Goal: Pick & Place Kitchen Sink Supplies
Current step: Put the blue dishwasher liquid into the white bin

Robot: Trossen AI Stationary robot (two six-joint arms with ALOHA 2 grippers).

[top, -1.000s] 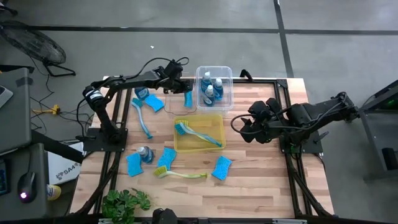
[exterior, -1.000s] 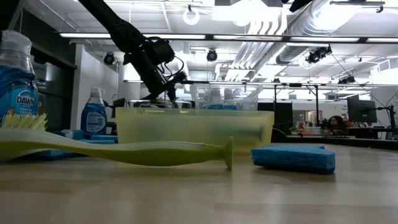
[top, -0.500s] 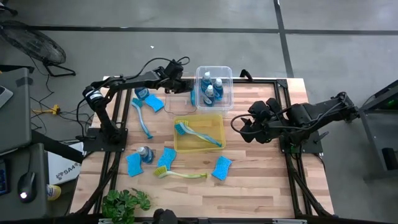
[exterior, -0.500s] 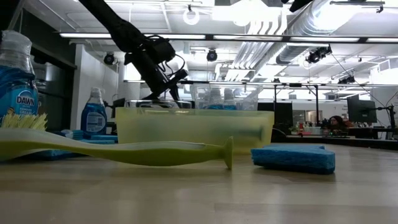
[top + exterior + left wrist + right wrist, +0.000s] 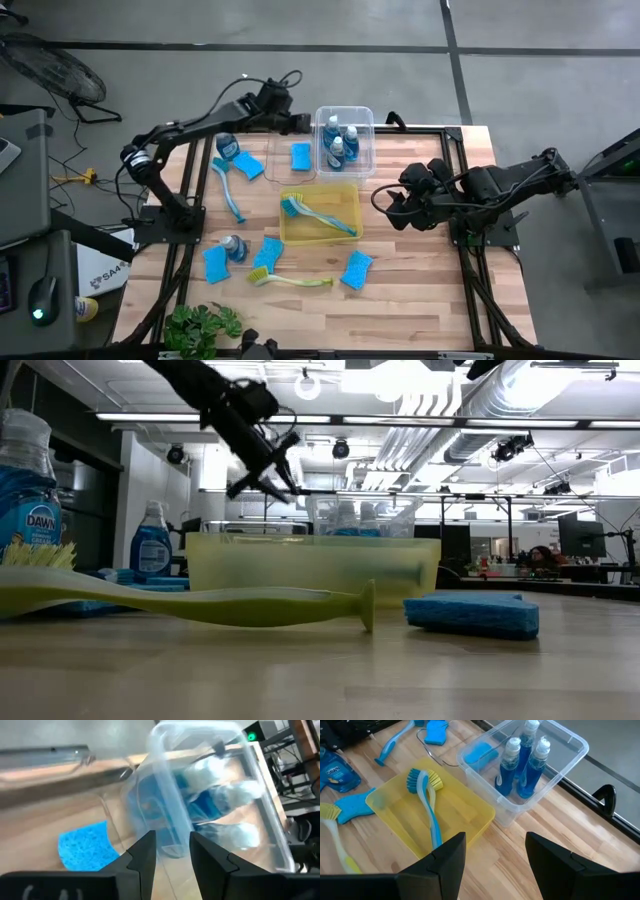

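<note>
Blue sponge point(image 5: 301, 156) on the lid beside the far clear bin point(image 5: 283, 178): soft, light; grip its long edges. Left pincer point(image 5: 297, 123) above, partly open, empty.

The wooden table point(image 5: 420, 280) carries bins point(image 5: 320, 212), sponges point(image 5: 356, 269), brushes point(image 5: 290, 280), bottles and a plant point(image 5: 203, 325).

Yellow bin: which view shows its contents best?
Right wrist view: the yellow bin sits close and open, with a blue brush lying inside. High view shows the same, smaller. Low view gives only its side wall. Left wrist view does not show it.
</note>
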